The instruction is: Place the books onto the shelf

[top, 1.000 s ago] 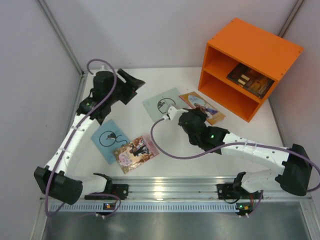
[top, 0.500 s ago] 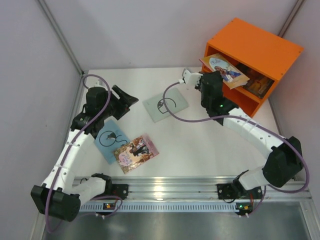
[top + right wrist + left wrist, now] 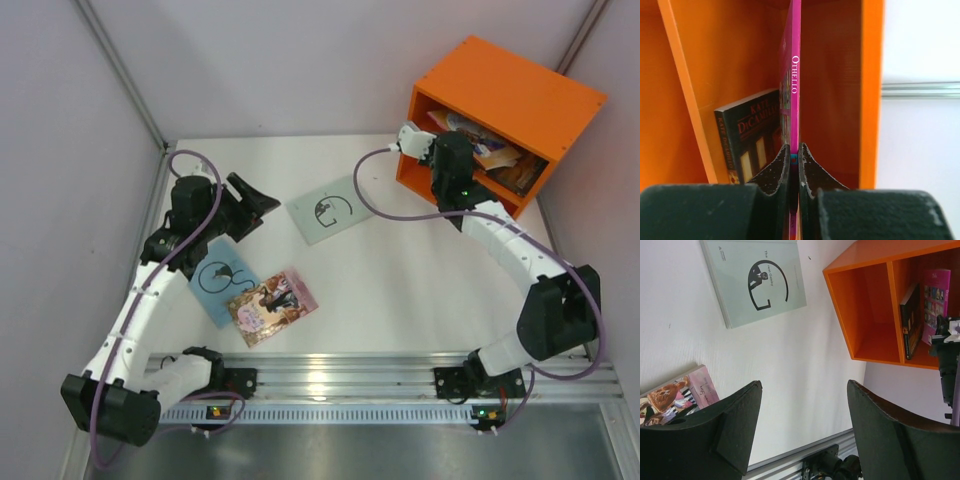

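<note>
The orange shelf (image 3: 520,95) stands at the back right. My right gripper (image 3: 452,143) reaches into its upper compartment, shut on the orange-edged illustrated book (image 3: 482,135). The wrist view shows that book's magenta spine (image 3: 795,60) pinched between the right gripper's (image 3: 794,150) fingers. The dark brown book (image 3: 750,135) lies against the divider in the same compartment. On the table lie the pale green book (image 3: 332,210), the light blue book (image 3: 222,280) and the pink book (image 3: 272,305). My left gripper (image 3: 250,203) hangs open and empty beside the light blue book.
The shelf's other compartment (image 3: 870,310) shows nothing inside. Grey walls close in the table on the left, back and right. A metal rail (image 3: 330,380) with both arm bases runs along the near edge. The right arm's purple cable (image 3: 375,205) loops over the table.
My right arm lifted the orange-edged book off the table and swung it into the shelf's upper compartment. The left arm drew back a little toward the light blue book.
</note>
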Tool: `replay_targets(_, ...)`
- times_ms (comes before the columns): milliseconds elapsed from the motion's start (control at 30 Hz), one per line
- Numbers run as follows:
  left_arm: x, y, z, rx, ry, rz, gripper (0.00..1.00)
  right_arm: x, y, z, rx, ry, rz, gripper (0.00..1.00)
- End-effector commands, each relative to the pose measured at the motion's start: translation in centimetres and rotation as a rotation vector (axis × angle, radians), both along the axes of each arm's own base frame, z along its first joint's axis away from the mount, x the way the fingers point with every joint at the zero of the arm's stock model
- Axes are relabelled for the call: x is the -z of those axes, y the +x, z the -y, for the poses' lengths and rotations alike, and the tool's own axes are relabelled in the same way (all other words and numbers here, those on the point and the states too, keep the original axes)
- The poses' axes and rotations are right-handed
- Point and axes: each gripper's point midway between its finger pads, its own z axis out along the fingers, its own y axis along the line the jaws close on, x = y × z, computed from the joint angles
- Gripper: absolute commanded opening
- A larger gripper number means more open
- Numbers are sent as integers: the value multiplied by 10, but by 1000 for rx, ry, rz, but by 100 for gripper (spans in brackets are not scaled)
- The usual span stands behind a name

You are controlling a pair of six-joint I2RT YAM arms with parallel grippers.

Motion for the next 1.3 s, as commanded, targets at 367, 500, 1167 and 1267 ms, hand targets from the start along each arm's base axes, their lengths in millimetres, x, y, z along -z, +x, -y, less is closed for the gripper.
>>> replay_targets(367,-20,-14,12,97,-37,71,74,66,-17,46,191,117,-160,29)
replay_targets(500,-21,-17,11,103,-34,77,74,61,-23,49,218,129,-172,38)
replay_targets(1167,-18,-27,7,97,-19,81,73,56,-30,65,342,145,-181,24)
replay_targets(1267,-19,-26,6,95,-17,85,74,56,-28,72,356,142,-178,17)
